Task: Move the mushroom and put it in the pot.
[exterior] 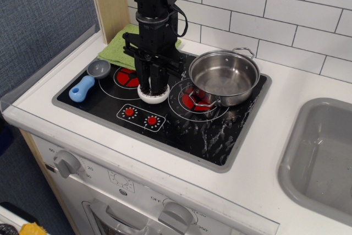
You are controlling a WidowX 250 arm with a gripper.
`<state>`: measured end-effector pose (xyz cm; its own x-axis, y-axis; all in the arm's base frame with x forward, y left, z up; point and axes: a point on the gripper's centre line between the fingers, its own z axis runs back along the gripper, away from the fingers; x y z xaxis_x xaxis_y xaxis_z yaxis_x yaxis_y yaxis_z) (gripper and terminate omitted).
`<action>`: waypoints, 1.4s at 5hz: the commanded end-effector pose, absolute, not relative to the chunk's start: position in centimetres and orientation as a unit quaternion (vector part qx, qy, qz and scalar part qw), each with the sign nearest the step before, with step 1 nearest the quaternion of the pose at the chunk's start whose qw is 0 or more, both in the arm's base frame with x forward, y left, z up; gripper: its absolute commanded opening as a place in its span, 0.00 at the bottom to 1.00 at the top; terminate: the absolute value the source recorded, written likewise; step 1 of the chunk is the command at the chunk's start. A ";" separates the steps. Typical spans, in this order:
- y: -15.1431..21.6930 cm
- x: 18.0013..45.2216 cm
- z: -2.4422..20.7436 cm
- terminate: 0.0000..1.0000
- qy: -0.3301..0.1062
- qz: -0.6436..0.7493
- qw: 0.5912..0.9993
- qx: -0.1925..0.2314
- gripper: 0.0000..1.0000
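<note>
My pincer (152,83) is down on the mushroom (153,94), both fingers drawn in tight on its stem. The mushroom sits on the black stove surface (181,127), cap rim showing white beneath my fingers. At three o'clock from it, just beside, stands the pot (224,76). Farther back, at eleven o'clock, lies the green cloth (116,49).

A: So where's the tool (152,82) at?

B: Straight down on the mushroom (153,94), fingers pinched in on its stem. The white cap sits on the black stovetop (209,130), between the two red burners.

A: And the pot (224,77)?

B: Just right of it, on the right burner, nothing inside. Blue-handled scoop (88,81) is off at the left edge, green cloth (118,48) at the far left.
</note>
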<state>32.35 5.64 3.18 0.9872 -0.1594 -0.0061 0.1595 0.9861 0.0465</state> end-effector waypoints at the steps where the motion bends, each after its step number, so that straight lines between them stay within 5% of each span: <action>1: 3.4 34.5 9.8 0.00 -0.063 -0.094 0.993 0.016 0.00; 3: -2.6 38.6 8.3 0.00 -0.058 -0.176 0.982 -0.030 0.00; 6: -3.6 38.9 5.8 0.00 -0.032 -0.200 0.979 0.015 0.00; 7: -3.9 38.8 6.4 0.00 -0.038 -0.205 0.978 0.016 1.00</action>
<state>38.55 -3.37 4.12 0.9229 -0.3850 0.0094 0.3847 0.9227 0.0272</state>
